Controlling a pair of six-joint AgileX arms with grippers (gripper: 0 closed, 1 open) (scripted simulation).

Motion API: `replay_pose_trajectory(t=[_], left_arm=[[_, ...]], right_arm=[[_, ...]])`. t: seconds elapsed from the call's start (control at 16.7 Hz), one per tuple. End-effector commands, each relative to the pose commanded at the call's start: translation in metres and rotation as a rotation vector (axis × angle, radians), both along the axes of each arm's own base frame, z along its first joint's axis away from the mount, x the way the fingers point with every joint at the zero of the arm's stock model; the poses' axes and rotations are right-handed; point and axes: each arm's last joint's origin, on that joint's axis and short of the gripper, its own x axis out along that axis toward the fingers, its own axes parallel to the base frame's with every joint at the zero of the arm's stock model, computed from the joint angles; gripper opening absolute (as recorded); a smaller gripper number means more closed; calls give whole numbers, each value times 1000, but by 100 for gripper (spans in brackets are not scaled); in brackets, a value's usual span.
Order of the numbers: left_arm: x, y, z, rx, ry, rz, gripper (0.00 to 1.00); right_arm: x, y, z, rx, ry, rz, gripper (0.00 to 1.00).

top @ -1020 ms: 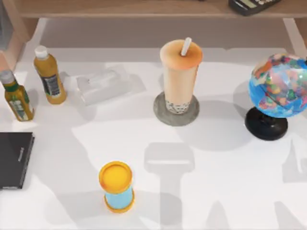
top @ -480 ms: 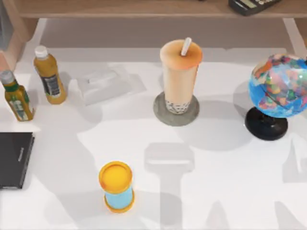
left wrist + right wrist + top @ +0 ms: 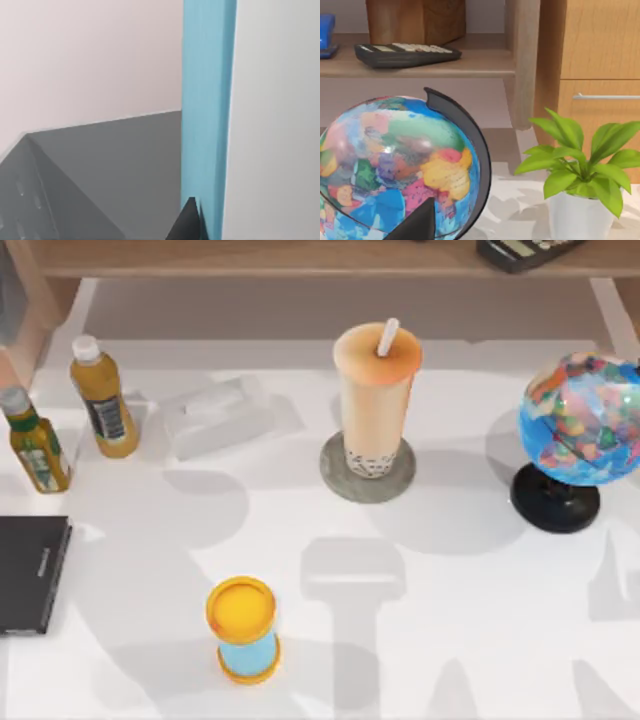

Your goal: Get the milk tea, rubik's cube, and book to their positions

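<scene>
Meanwhile the left arm's shadow slides across the table (image 3: 470, 570) while its claw (image 3: 192, 220) grips the book (image 3: 207, 110); milk tea (image 3: 375, 390) stays on its coaster (image 3: 340, 480); right claw's state unclear.

A multicoloured globe (image 3: 395, 165) in a black arc frame stands beside a potted green plant (image 3: 575, 170), with a dark calculator (image 3: 405, 54) on the wooden shelf (image 3: 470, 62) behind.

A study or office: globe (image 3: 580, 420), shelf calculator (image 3: 405, 54), wooden drawers (image 3: 600, 80), potted plant (image 3: 575, 165).
</scene>
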Motion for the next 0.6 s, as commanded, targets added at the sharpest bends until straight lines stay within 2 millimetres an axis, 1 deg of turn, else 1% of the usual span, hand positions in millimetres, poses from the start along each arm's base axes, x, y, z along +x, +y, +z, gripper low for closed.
replay_pose_trajectory(t=[0.18, 0.3, 0.48, 0.6], left_arm=[[-31, -6, 11, 211, -12, 3, 0], [-57, -12, 12, 377, -11, 11, 0], [-99, -23, 3, 644, 7, 23, 0], [-127, -33, -11, 822, 33, 21, 0]], right_arm=[[0, 0, 0, 0, 0, 0, 100], [0, 0, 0, 0, 0, 0, 100], [0, 0, 0, 0, 0, 0, 100], [0, 0, 0, 0, 0, 0, 100]])
